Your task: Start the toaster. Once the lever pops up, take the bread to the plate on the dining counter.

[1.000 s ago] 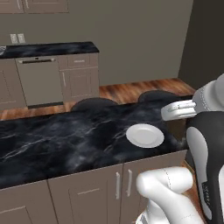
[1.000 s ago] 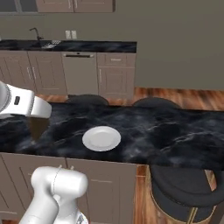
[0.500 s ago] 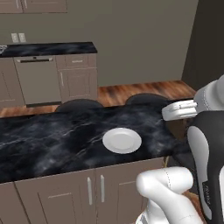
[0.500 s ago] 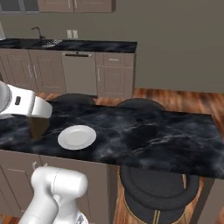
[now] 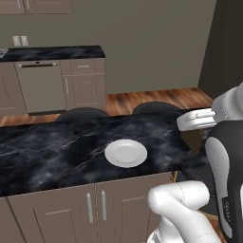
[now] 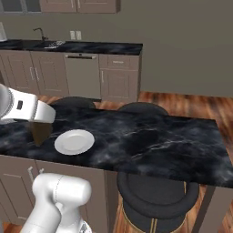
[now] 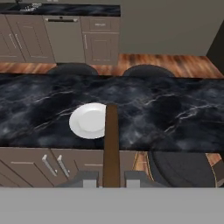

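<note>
The gripper [image 7: 111,178] is seen clamped on the bread [image 7: 111,144], a thin dark brown slice held edge-on between the two finger tips in the hand view, so only its narrow edge is really made out there. In the right base view the bread [image 6: 41,132] is seen hanging below the white hand at the left edge, just beside the plate [image 6: 74,141], with the fingers themselves hidden behind the hand's casing. In the left base view a brown bit of the slice [image 5: 191,139] is partly covered by the arm, and the jaws can't be made out at all.

The plate [image 5: 126,153] is found sitting flat near the front edge of the dining counter [image 5: 47,152], with nothing on it. From the hand camera the bread's edge is overlapped onto the plate's [image 7: 89,120] right rim, but whether it's above it or short of it can't be told.

Two dark round stools [image 6: 141,108] are tucked behind the counter, mostly cut off by the slab, and another one [image 6: 157,195] is half hidden under its near right end.
</note>
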